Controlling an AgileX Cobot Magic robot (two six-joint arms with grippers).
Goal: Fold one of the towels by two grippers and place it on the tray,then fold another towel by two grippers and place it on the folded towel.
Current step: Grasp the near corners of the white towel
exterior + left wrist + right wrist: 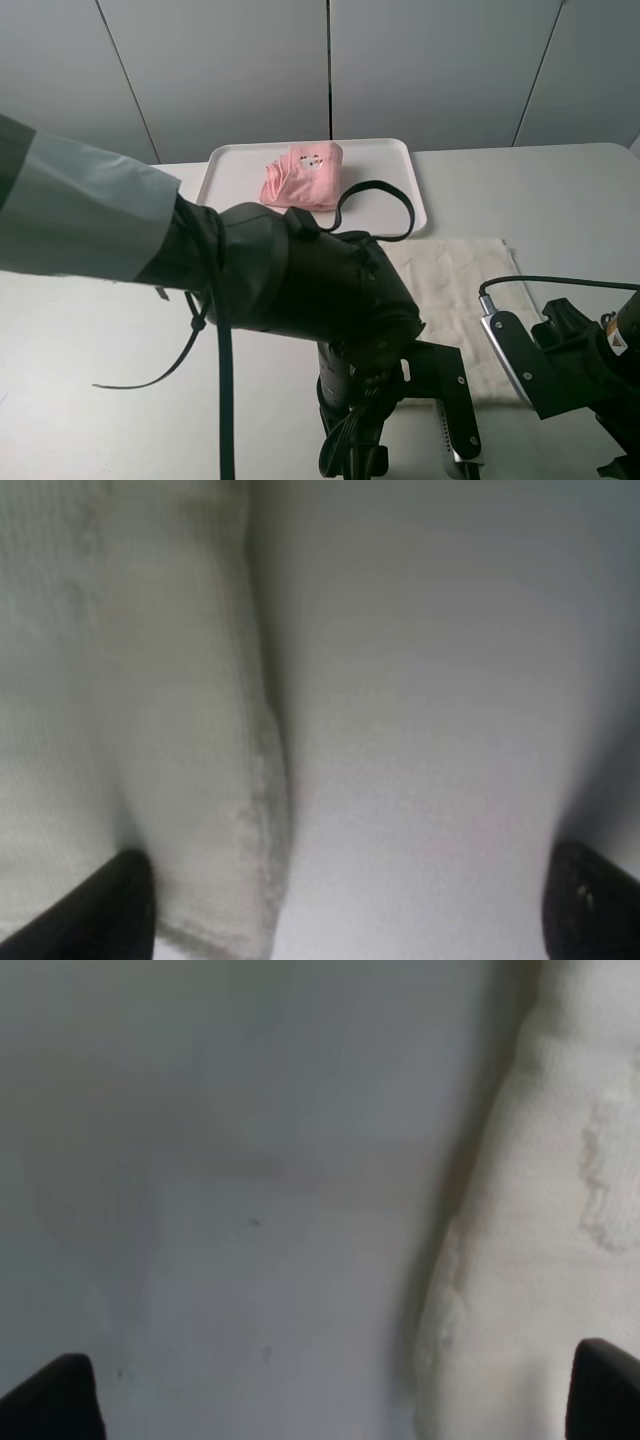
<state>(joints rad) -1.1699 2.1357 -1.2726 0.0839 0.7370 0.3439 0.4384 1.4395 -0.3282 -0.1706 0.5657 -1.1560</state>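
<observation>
Misgrip is risked at the near edge of the white towel [450,290]: left gripper [345,905] and right gripper [335,1390] are held spread, seemingly barely overlapping it.

Open worktop [90,350] flanks the cream towel [455,285]. The left arm [300,275] bars the middle; tray [395,165] behind.

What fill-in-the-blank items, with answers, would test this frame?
1. The pink towel lies folded on the ____.
2. The other towel, spread flat on the table, is ____ in colour.
3. The left gripper and the right gripper each have jaws standing ____.
Missing words: tray; white; open.
</observation>
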